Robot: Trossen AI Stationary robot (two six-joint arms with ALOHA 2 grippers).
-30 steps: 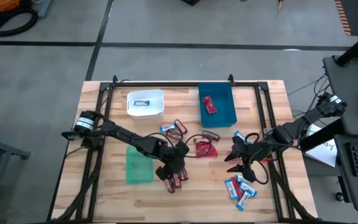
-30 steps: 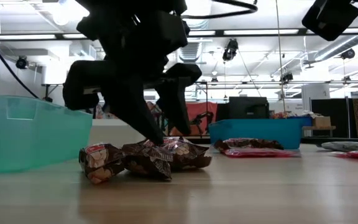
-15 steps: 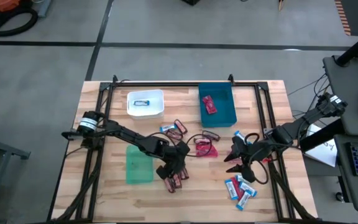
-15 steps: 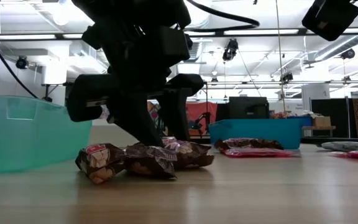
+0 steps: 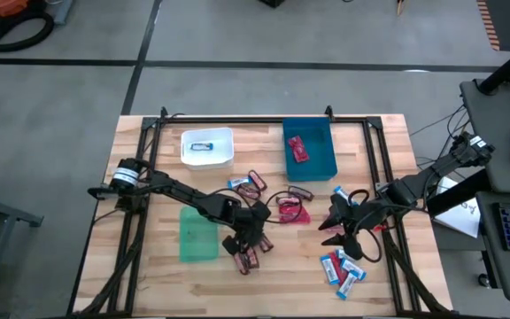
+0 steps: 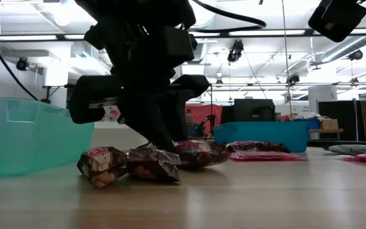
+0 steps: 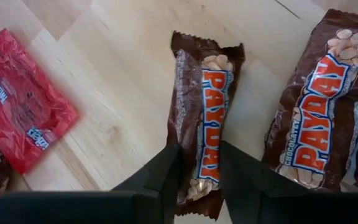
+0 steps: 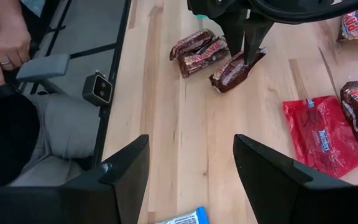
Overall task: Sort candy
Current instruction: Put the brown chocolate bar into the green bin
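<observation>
Left hand [image 7: 197, 171] pinching one brown bar [image 7: 205, 112]; two brown bars [image 8: 196, 50] beside; right hand [image 8: 191, 165] wide.

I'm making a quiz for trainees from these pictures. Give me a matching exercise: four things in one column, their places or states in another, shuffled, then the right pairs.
Things:
1. left hand
2. right hand
3. white bin
4. blue bin

Places or states:
A. holds a red packet
B. open, above bare wood
C. holds a blue-and-white bar
D. clamped on a brown bar

Pairs: 1-D, 2-B, 3-C, 4-A
</observation>
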